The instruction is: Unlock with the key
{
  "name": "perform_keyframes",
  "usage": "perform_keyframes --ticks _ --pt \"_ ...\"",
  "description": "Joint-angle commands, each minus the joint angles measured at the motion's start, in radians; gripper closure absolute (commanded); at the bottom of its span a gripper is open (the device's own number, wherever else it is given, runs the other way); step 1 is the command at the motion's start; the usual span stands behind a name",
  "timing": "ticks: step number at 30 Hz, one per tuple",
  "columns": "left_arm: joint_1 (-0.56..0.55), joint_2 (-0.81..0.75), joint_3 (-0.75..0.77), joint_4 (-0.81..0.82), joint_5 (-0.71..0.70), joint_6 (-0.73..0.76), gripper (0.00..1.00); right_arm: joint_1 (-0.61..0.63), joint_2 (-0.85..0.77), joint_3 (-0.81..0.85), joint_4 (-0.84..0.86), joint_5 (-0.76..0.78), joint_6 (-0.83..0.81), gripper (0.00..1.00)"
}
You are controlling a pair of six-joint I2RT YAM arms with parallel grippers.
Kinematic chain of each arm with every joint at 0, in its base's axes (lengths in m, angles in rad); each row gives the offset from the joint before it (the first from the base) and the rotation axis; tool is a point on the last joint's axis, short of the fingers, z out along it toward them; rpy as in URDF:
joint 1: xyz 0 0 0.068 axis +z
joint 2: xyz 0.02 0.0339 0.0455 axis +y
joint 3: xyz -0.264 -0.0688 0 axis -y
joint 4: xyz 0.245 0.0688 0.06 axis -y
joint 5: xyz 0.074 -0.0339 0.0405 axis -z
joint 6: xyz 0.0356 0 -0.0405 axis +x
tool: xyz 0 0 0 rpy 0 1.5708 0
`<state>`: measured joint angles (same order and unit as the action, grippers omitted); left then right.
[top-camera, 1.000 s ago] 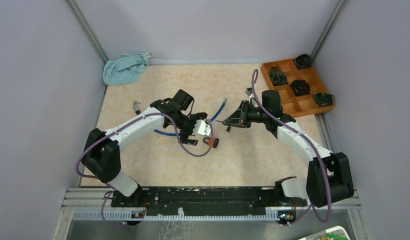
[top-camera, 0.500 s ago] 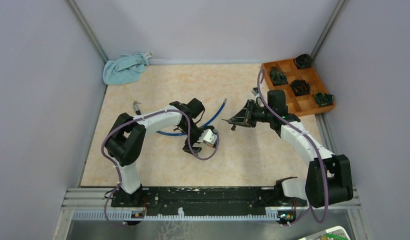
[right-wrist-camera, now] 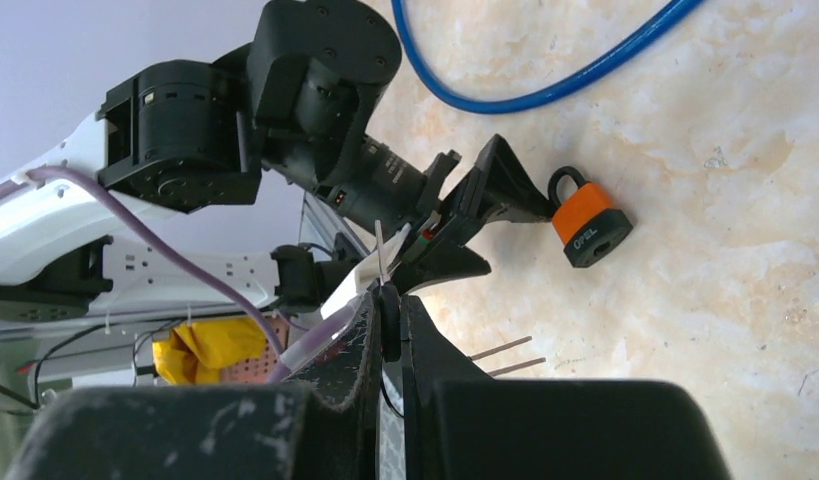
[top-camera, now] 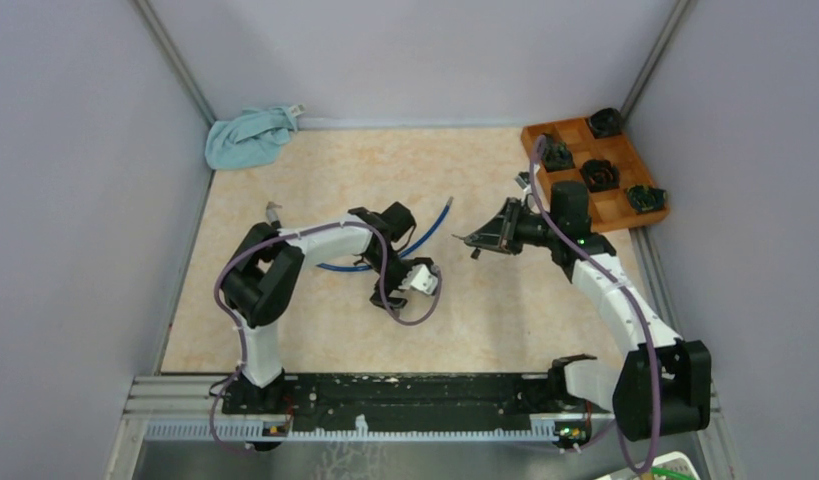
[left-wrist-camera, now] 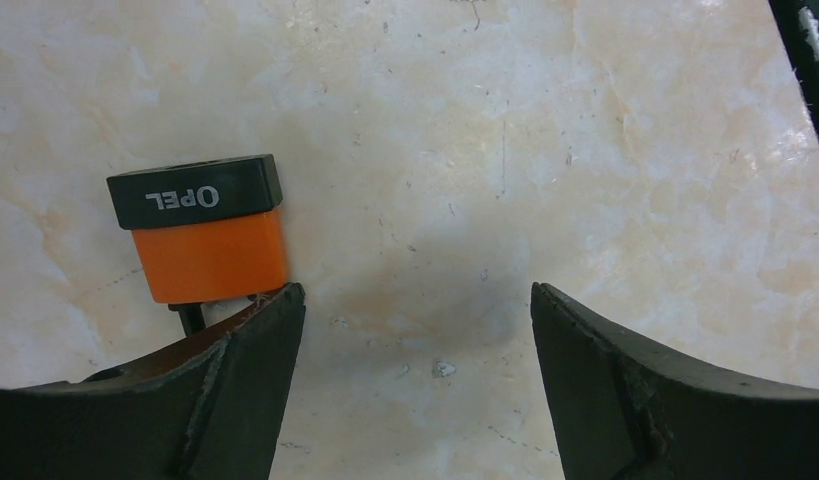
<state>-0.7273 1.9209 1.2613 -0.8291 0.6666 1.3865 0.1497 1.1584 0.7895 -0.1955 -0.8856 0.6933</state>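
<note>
The orange padlock point(left-wrist-camera: 203, 243) reads "OPEL" on its black base.

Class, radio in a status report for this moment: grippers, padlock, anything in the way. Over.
Left gripper open, empty, padlock lying just outside its jaws. Right gripper shut on key, held apart from padlock. Blue cable clear of padlock.

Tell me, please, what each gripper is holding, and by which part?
Left gripper: nothing; open beside the orange-and-black padlock. Right gripper: shut on a thin silver key, apparently by its head, blade protruding.
</note>
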Motion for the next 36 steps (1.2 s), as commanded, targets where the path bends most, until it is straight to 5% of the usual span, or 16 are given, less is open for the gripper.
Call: perform_keyframes --ticks 1,12,26,36 --pt "-0.018 0.025 0.026 0.047 -0.031 -0.016 0.12 -0.027 -0.051 -0.024 -0.003 -0.044 -0.033 1.0" --pt "-0.018 -0.033 0.165 -0.158 -0.009 0.02 0.21 -0.041 -0.064 -0.042 0.028 -0.049 -0.011 1.0" --pt "-0.035 0.05 0.222 0.077 0.041 -0.006 0.17 -0.058 -0.164 -0.07 -0.089 0.026 -0.013 1.0" --pt "-0.056 0.147 0.241 0.034 0.024 0.025 0.13 -0.078 -0.222 -0.083 -0.167 0.054 -0.038 1.0"
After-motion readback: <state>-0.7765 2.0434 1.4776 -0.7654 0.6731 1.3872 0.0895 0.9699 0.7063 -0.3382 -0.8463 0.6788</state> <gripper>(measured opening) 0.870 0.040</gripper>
